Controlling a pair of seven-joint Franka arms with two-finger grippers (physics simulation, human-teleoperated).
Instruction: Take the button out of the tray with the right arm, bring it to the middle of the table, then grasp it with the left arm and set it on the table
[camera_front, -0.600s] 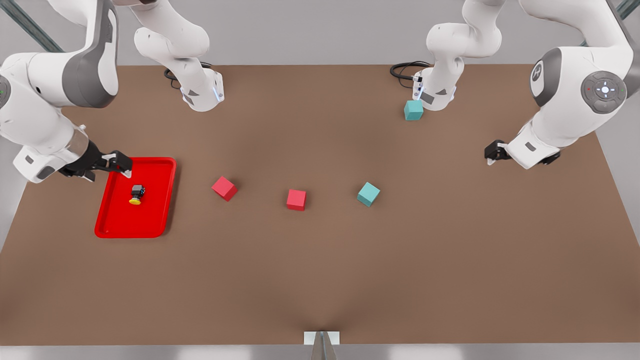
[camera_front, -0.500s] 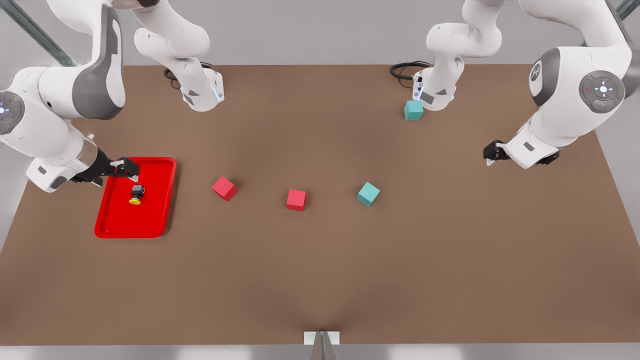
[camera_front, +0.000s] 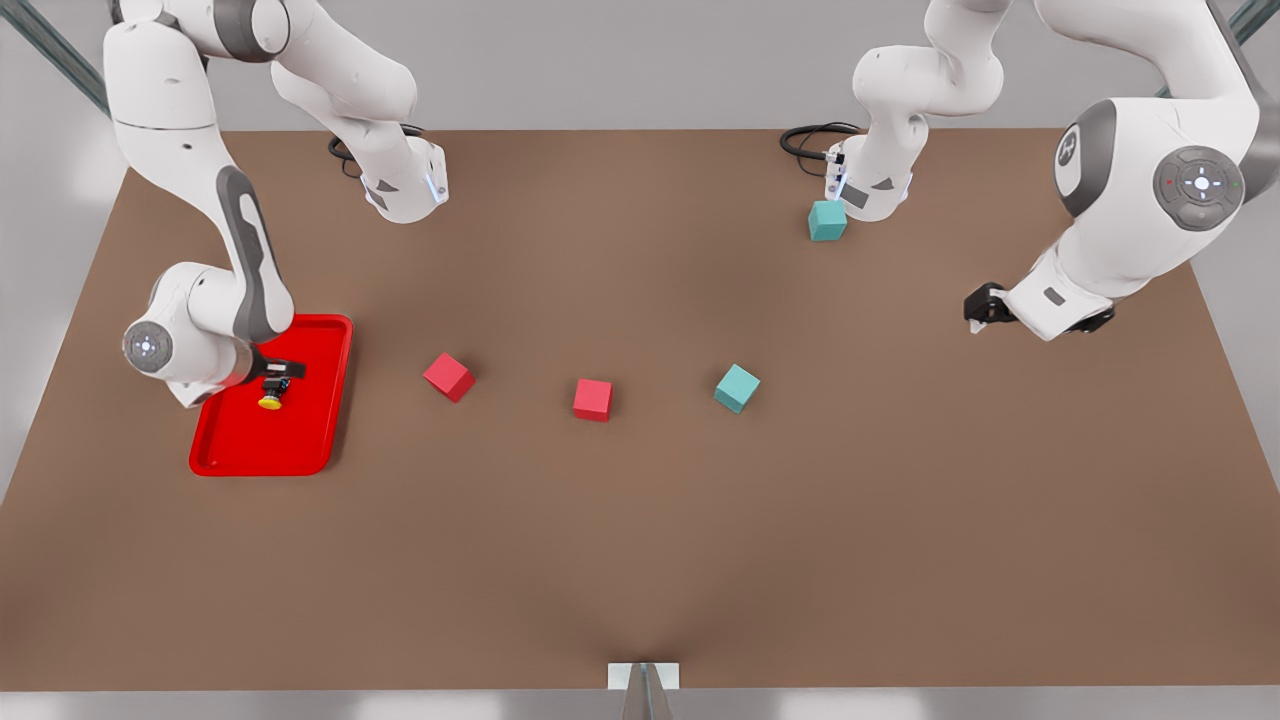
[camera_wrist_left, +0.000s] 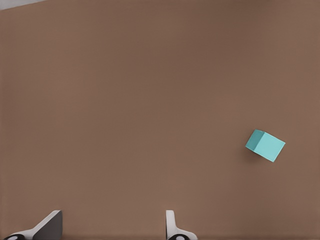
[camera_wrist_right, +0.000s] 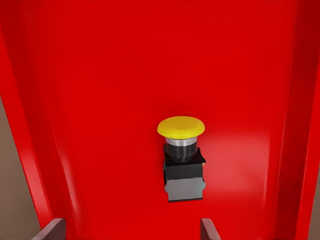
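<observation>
The button (camera_front: 272, 391), a dark boxy body with a yellow cap, lies on its side in the red tray (camera_front: 310, 430) at the front view's left. In the right wrist view the button (camera_wrist_right: 183, 160) lies just ahead of my right gripper (camera_wrist_right: 130, 232), whose fingertips (camera_wrist_right: 51, 229) stand wide apart. That right gripper (camera_front: 277, 371) hangs open over the tray, right behind the button and apart from it. My left gripper (camera_front: 978, 308) waits open above the bare table (camera_front: 640, 550) at the front view's right, with nothing between its fingers (camera_wrist_left: 172, 226).
Two red cubes (camera_front: 449, 376) (camera_front: 593, 399) and a teal cube (camera_front: 737, 388) lie in a row across the table's middle. Another teal cube (camera_front: 827, 220) sits by the far arm base. The left wrist view holds a teal cube (camera_wrist_left: 265, 145).
My right arm has swung round and lowered, carrying its gripper from the tray's far left corner to a spot just behind the button. The left arm has barely shifted.
</observation>
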